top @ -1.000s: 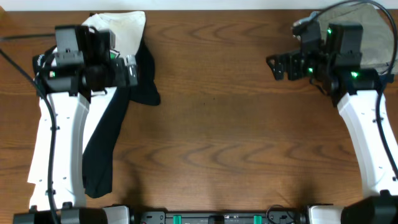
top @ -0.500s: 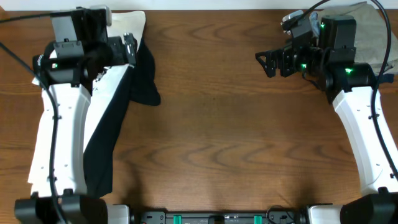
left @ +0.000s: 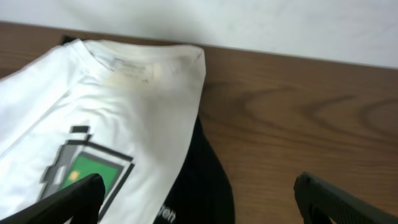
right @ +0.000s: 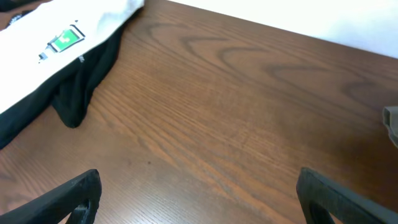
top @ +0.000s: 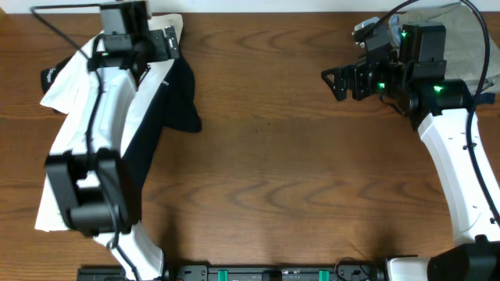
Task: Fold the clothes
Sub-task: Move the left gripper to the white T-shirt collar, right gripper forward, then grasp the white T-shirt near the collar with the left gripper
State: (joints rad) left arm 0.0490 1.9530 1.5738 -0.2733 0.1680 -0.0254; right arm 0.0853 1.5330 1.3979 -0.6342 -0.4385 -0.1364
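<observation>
Brown wood-grain table (top: 266, 172) runs up to a pale wall (left: 261, 22) at its far edge. Both shirts lie spread along the table's left side, the white T-shirt (left: 130, 99) on top of the black shirt (left: 208, 186).

The left wrist view shows the T-shirt's collar near the table's back edge and the green pixel print (left: 87, 167) below it. From overhead the left arm covers most of that. The right wrist view sees the same pile from far across the table, with the black hem hanging out from under the white cloth. The khaki stack (top: 469, 31) at the far right corner shows from overhead, and a bit of it at the right edge of the right wrist view.

The left claw (left: 196, 190) is spread wide above the shirts, with nothing between its fingers (left: 68, 202). The right claw (top: 337, 80) is also spread, empty and pointing left.

A second ago the left claw was higher over the pile. It has since swung to the back edge, the arm now lying slantwise over the cloth and baring a white sleeve at the left. The right claw has shifted slightly left.

A broad stretch of bare wood separates the pile from the right claw.
</observation>
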